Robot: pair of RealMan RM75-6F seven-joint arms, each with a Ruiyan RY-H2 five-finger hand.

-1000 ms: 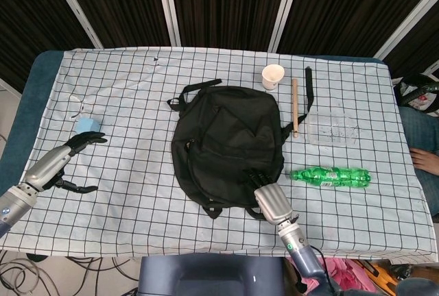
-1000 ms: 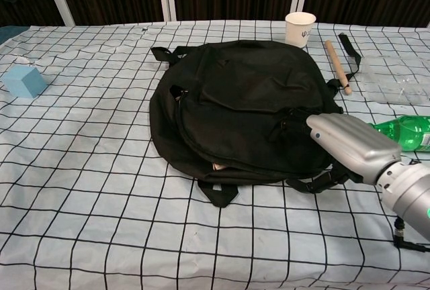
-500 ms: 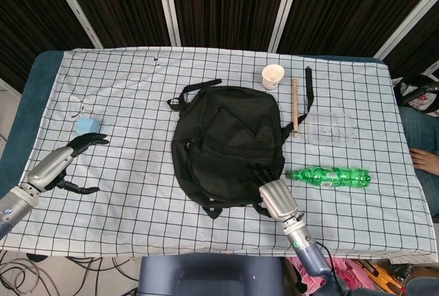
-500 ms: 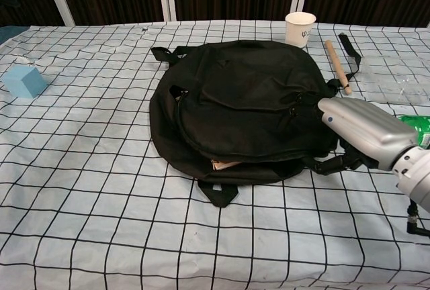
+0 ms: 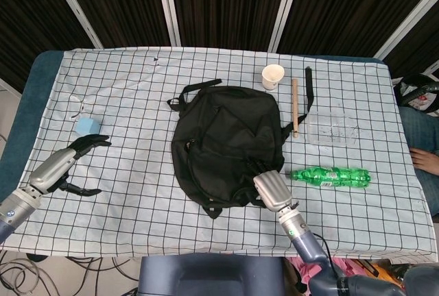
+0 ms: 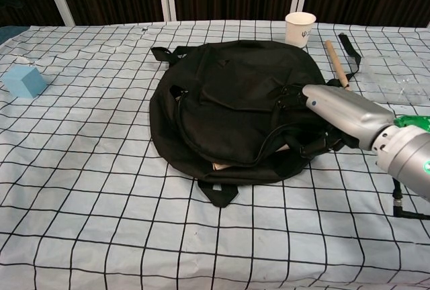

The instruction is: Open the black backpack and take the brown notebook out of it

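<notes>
At the near right edge of the black backpack (image 6: 235,105), we are working our right hand (image 6: 339,112) into the bag's opened seam, its fingers (image 6: 290,97) hooked on the dark fabric of the flap and lifting it. Just below those fingers, in the gap, a pale-brown edge is showing, which we are taking to be the brown notebook (image 6: 220,166), lying inside the bag. Well away from those fingers, our left hand (image 5: 65,166) is held above the checked bench (image 5: 137,193), its fingers spread and holding nothing, just beside a blue block (image 5: 88,126).

The risk, as we are judging it, is that the limp fabric slips off the fingers and the flap falls shut, or that the pull drags the whole unanchored bag across the bench.

Against the picture a second ago, the right hand is sitting further up the bag and the seam is gaping wider.
</notes>
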